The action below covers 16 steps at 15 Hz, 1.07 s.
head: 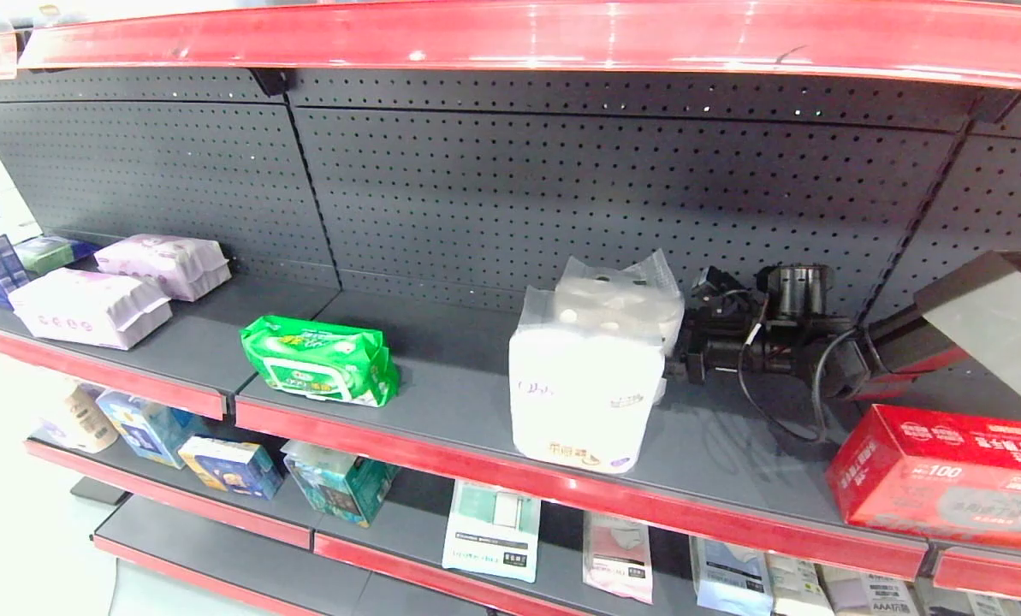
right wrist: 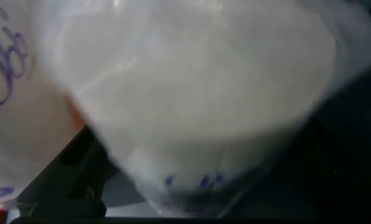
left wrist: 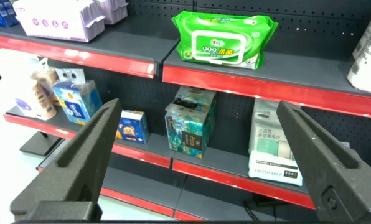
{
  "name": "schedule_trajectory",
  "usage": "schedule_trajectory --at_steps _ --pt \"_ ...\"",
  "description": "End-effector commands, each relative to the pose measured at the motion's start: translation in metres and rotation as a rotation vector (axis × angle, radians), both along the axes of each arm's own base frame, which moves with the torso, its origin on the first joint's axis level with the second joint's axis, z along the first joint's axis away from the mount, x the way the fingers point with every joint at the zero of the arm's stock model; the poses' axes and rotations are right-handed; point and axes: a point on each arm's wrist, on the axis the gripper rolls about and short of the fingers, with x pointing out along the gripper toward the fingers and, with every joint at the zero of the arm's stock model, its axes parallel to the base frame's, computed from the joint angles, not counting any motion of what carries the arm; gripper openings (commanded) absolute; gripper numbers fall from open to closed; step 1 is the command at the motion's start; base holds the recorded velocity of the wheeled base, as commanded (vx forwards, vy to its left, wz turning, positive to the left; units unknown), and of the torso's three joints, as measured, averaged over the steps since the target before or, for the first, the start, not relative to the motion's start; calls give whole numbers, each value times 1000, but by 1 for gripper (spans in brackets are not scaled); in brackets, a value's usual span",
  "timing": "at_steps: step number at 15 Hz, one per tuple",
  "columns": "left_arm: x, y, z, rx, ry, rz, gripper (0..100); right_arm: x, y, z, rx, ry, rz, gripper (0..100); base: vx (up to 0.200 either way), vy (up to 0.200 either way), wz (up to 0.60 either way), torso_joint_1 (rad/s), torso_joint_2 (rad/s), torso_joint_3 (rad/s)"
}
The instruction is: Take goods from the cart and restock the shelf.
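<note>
Head view, right hand [head: 679, 349] beside tissue rolls [head: 587, 385], wrist view, left hand [left wrist: 199, 109] agape

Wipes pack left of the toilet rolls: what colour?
The wipes pack is green with a white label; clearest in left wrist view.

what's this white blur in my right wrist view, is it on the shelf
Observer: A toilet roll pack. It stands on the shelf behind another roll pack, with the right gripper against its side.
Operator: anything close on my right
Observer: A red tissue box lies on the same shelf, apart from the pack.
Operator: and the left arm
Observer: The left gripper is open and empty, pointed at the lower shelves under a green wet wipes pack.
</note>
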Motion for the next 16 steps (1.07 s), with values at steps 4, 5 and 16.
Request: schedule_trajectory --at_steps 4,5,16 --pt "0 0 0 0 0 1 100 -9 -10 18 19 -2 -28 100 0 0 0 0 0 0" --pt "0 0 0 0 -2 1 100 -12 -14 18 19 6 -37 100 0 0 0 0 0 0" --pt "0 0 0 0 0 1 100 -25 -29 26 19 14 -73 100 0 0 0 0 0 0"
